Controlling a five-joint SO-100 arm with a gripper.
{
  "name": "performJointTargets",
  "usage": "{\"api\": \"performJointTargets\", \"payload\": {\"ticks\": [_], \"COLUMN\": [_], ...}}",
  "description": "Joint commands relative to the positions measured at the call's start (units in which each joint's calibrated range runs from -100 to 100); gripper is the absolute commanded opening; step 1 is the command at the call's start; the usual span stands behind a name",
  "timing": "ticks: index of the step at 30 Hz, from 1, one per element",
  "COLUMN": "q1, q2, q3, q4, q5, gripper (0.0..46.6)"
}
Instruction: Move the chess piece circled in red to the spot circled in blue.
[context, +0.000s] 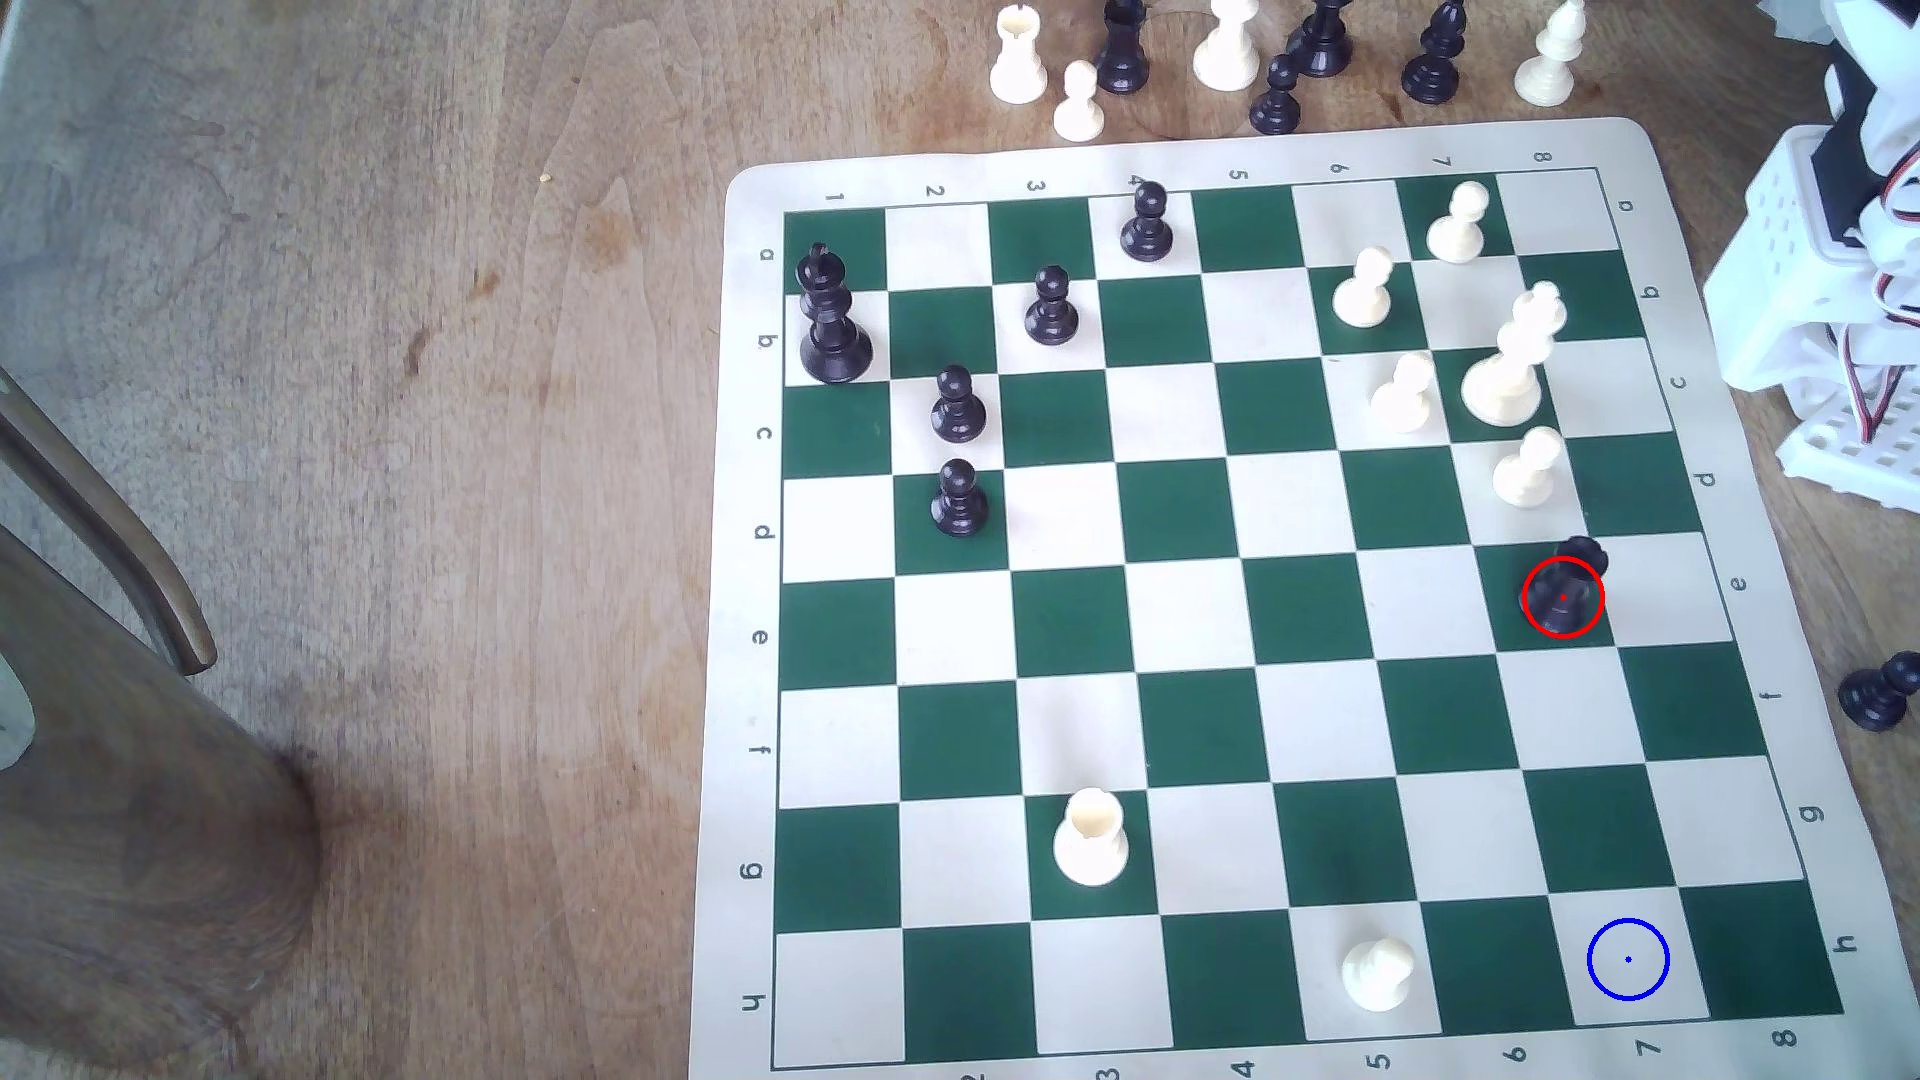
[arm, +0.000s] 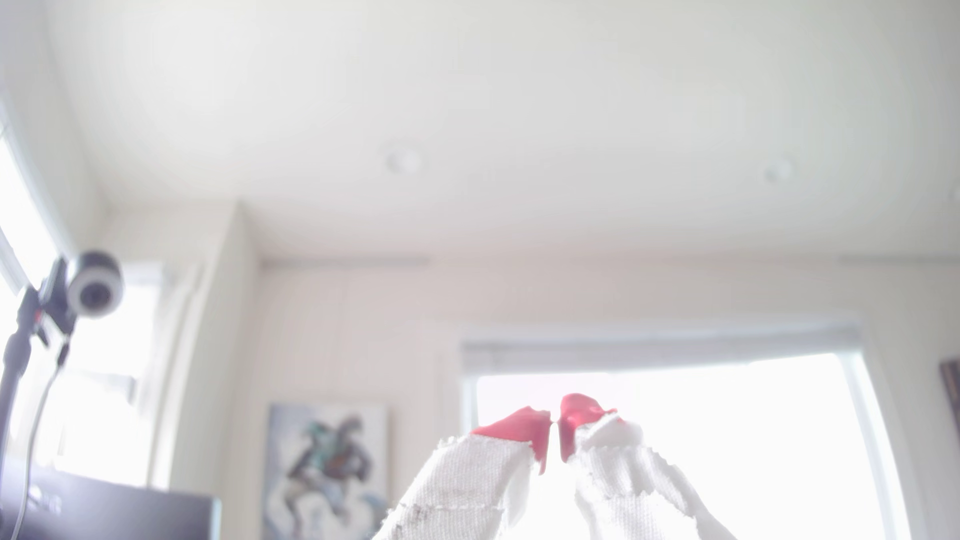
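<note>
The chess piece (context: 1565, 594), short, stout and black, stands inside a red ring on a green square near the board's edge at the exterior view's right. The spot (context: 1628, 960) is a cream square with a blue ring and centre dot, in the board's nearest row, a few rows closer to the camera than the piece. In the wrist view my gripper (arm: 556, 439) points up toward the room's ceiling and window. Its red-tipped, white-wrapped fingers (arm: 519, 431) are almost touching, with nothing between them. The arm's white base (context: 1829, 312) sits off the board at the exterior view's right.
Black pawns (context: 957, 498) and a black king (context: 829, 317) stand on the board's left. White pieces (context: 1512, 358) cluster above the ringed piece. A white rook (context: 1089, 836) and white pawn (context: 1377, 973) stand lower. Captured pieces (context: 1278, 52) line the far table; a black pawn (context: 1878, 691) lies off-board.
</note>
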Motion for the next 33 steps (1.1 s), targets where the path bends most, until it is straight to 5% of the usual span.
{"api": "performJointTargets", "payload": {"ticks": [1, 20, 33], "q1": [-1.0, -3.5, -3.1], "q2": [0.1, 0.1, 0.2], "q3": [1.0, -21.3, -41.0], "q4": [-56.0, -8.1, 42.9], "q5": [2.7, 2.5, 4.0], "gripper": [32.8, 30.8, 31.1]}}
